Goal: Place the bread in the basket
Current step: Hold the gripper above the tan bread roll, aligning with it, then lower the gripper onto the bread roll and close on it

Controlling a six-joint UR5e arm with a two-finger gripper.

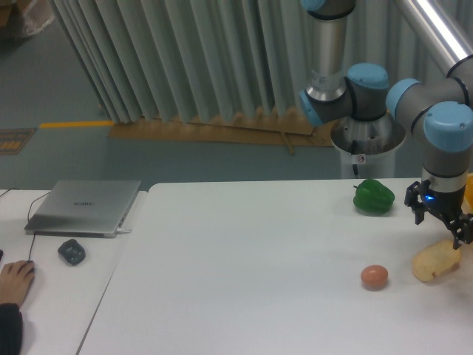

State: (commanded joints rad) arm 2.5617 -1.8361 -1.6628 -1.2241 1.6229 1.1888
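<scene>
Claw [452, 238]: hanging at the far right of the white table [244, 274], black fingers pointing down and hovering above the upper end of the bread [434, 263]. Fingers are open and holding nothing, though the edge of the view is cutting them off.

Bread: pale tan oblong, tilting up to the right, sitting directly below and slightly left of the claw.

Basket [468, 189]: showing only as a yellow-orange sliver at the right edge, just above and right of the claw.

Egg [374, 276]: orange-brown, lying on the table left of the claw and lower, near the bread but apart from it.

Green pepper [373, 197]: standing up and to the left of the claw.

Laptop [85, 207], dark mouse [72, 252] and a person's hand [15, 279]: lying far left of the claw.
</scene>
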